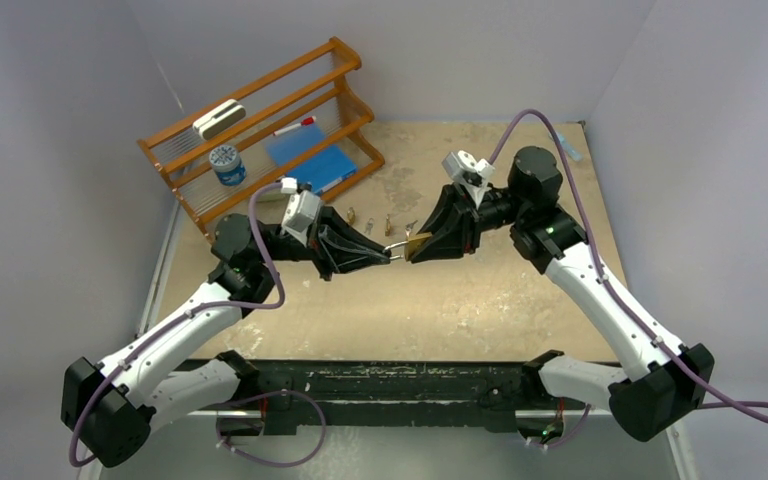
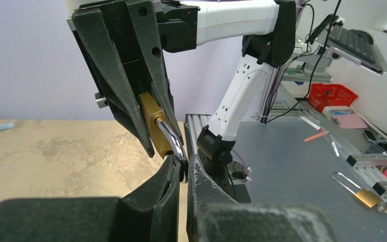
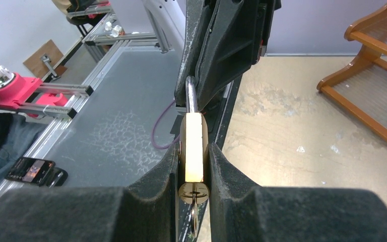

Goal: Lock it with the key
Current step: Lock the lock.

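Steadying grip: right gripper (image 3: 194, 154) clamps padlock (image 3: 193, 143) body; left gripper (image 2: 183, 169) pinches shackle (image 2: 170, 135), likely to press it home; key (image 3: 193, 225) in keyhole.

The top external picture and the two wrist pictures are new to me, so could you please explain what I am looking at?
This is a robot with a left arm and a right arm, bolted at the near edge of a table. The top external picture looks down from above and behind them. Each wrist picture comes from a camera on one arm, looking along its own fingers. The right gripper is shut on the brass body of a padlock, with a key in its keyhole. The left gripper pinches the padlock's steel shackle. On the table are a wooden rack and a few small metal pieces, brass padlocks among them.
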Robot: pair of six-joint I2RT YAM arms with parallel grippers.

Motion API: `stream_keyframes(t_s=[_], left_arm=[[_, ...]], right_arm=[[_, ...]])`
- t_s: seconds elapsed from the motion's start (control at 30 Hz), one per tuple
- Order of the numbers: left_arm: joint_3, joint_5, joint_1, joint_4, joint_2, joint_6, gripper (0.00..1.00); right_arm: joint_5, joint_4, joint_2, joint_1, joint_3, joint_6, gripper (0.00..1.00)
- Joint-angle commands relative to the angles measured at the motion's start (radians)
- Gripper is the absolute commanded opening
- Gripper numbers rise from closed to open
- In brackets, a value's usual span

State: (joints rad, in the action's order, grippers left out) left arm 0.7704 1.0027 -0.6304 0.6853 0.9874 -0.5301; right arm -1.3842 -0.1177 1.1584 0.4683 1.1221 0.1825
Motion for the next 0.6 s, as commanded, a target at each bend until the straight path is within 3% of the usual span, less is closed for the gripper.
stream_keyframes(t_s=[0.0,0.17,0.57], left_arm=[[-0.002,0.029,-0.027,0.218,0.015,-0.119,0.00],[-0.018,0.023,-0.034,0.385,0.058,-0.252,0.00],[-0.024,-0.024,-0.038,0.400,0.082,-0.245,0.00]], right_arm=[[0.047,-0.085,0.008,-0.005,0.050,0.033,0.00],[0.137,-0.123,0.006,-0.003,0.034,0.007,0.00],[0.156,-0.301,0.026,0.002,0.000,0.097,0.00]])
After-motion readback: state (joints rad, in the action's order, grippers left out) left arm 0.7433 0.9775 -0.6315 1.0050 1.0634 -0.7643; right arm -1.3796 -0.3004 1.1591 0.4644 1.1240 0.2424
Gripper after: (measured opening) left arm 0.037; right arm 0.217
